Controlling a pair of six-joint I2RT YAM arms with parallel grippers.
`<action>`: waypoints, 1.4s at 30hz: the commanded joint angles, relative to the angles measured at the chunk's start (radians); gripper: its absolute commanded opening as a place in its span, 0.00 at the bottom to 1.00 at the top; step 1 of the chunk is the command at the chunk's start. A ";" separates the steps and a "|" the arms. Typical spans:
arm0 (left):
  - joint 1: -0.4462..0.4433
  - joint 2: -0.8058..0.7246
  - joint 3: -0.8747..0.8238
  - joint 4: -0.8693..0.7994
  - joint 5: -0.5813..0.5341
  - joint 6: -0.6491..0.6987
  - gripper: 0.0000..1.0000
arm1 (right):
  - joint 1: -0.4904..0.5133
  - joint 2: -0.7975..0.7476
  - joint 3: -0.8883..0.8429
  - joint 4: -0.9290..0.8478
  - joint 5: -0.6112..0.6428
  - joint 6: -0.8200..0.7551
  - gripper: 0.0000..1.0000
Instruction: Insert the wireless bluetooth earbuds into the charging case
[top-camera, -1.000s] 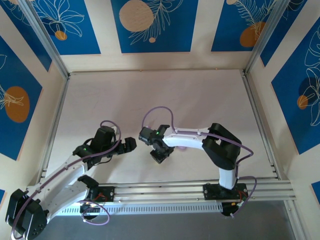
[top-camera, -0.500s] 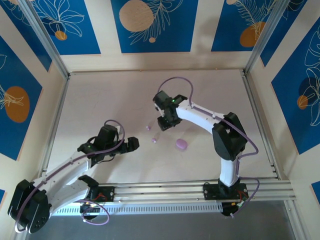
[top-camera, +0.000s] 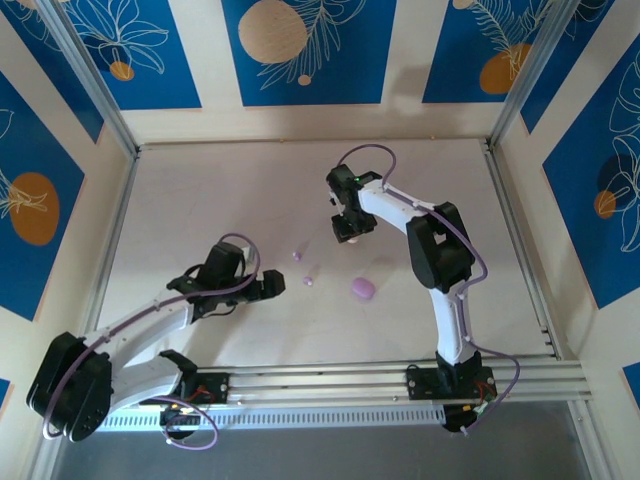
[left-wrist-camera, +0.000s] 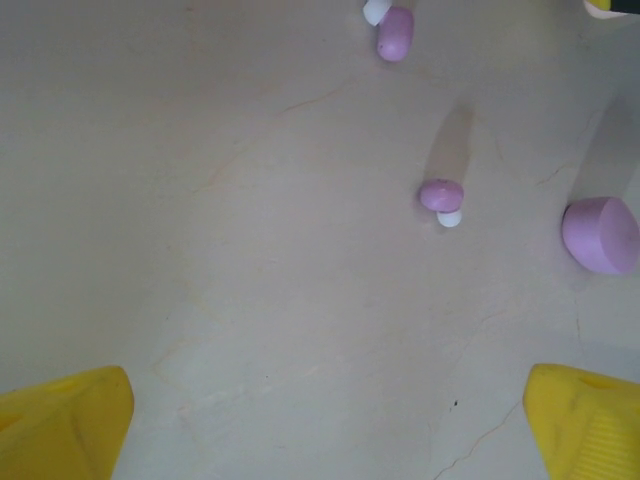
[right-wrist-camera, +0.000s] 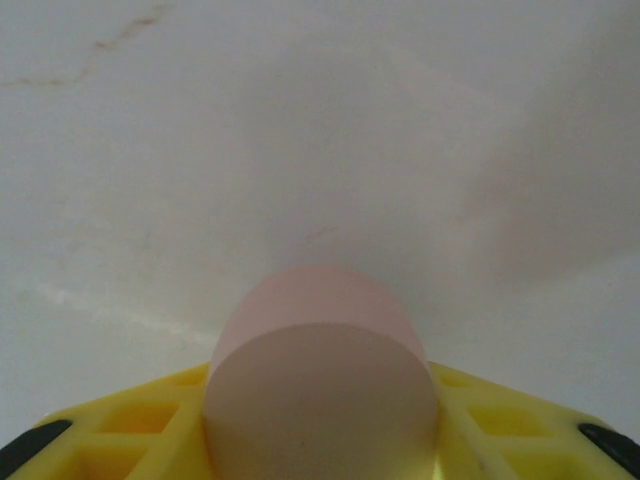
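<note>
Meanwhile my right gripper (top-camera: 345, 234) clamped a pale pink rounded case (right-wrist-camera: 320, 390), my left gripper (left-wrist-camera: 325, 425) gaped empty, and tiny purple-and-white earbuds (left-wrist-camera: 441, 196) lay on the table (left-wrist-camera: 250, 250) near a purple oval case (left-wrist-camera: 600, 235).

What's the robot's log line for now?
left gripper: open | right gripper: shut on pink case | purple case, earbuds: on table

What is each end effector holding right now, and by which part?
The right end effector clamps a pale pink case across its two sides. The left end effector is open and holds nothing.
</note>
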 joint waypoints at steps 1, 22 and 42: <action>0.012 0.013 0.027 0.028 0.028 0.028 1.00 | -0.008 0.019 0.043 -0.034 -0.015 -0.029 0.48; 0.012 -0.013 0.029 0.023 0.022 0.023 1.00 | -0.013 -0.014 0.045 -0.061 -0.055 0.001 0.66; -0.156 -0.254 0.067 0.096 -0.097 0.039 1.00 | 0.086 -0.749 -0.616 0.157 -0.188 0.206 0.99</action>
